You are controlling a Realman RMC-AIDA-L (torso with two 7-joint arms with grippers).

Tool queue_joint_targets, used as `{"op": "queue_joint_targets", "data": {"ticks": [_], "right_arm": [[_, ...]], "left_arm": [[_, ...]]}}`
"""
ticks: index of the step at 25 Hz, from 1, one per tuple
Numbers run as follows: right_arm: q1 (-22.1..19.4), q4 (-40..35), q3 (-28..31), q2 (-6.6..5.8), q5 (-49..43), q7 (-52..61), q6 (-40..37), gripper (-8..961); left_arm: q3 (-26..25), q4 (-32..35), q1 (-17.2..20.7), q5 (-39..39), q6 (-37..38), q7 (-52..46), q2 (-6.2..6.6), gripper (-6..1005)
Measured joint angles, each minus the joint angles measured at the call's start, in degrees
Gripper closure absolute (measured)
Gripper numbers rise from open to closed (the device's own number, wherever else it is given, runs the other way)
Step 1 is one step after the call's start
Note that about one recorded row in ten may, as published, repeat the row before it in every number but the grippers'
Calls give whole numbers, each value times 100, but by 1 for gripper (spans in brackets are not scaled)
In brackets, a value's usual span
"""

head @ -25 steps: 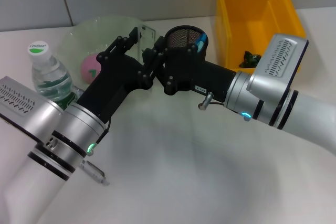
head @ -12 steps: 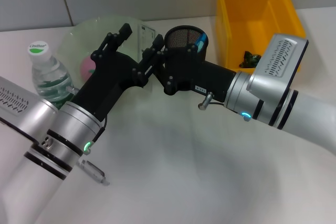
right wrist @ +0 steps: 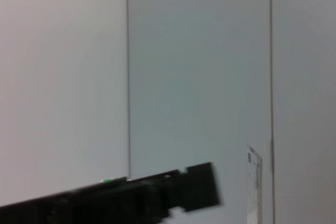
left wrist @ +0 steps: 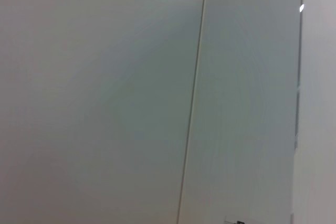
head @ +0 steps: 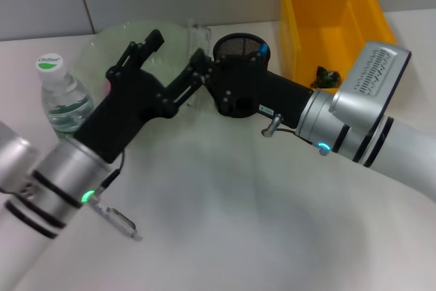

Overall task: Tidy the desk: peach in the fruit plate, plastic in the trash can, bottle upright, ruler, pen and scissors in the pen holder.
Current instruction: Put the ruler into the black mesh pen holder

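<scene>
Head view shows no lettering clear enough to read: the bottle [head: 63, 97] at the far left carries a green mark on its white cap, and a small white label sits on the right arm's black wrist, both too small to make out. The bottle stands upright, just left of the clear green fruit plate [head: 102, 42], where a sliver of pink peach [head: 107, 85] peeks out beside the left arm. The right claw [head: 198, 61] reaches left past the black mesh pen holder [head: 240, 47] and pinches the clear ruler [head: 195, 37], which stands upright just above its fingertips, between plate and holder. The left claw [head: 158, 66] hangs over the plate with its two fingers spread wide, gripping nothing; one fingertip lies just beside the right claw. A blue pen [head: 259, 52] rests in the holder. The yellow trash can [head: 371, 11] stands at the far right, with a dark green scrap [head: 327, 75] inside. Right wrist view catches the ruler's edge against the wall.
</scene>
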Motion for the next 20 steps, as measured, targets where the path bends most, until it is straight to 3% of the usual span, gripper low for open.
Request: {"op": "queue_joint_targets", "data": {"ticks": [12, 20], "right_arm": [[-485, -671, 476, -2, 46, 285, -661, 886], [-797, -1357, 726, -34, 45, 1201, -725, 875]], "left_arm": [[146, 1671, 316, 1687, 770, -2140, 33, 185], [924, 2845, 360, 1928, 1021, -3134, 32, 184]]}}
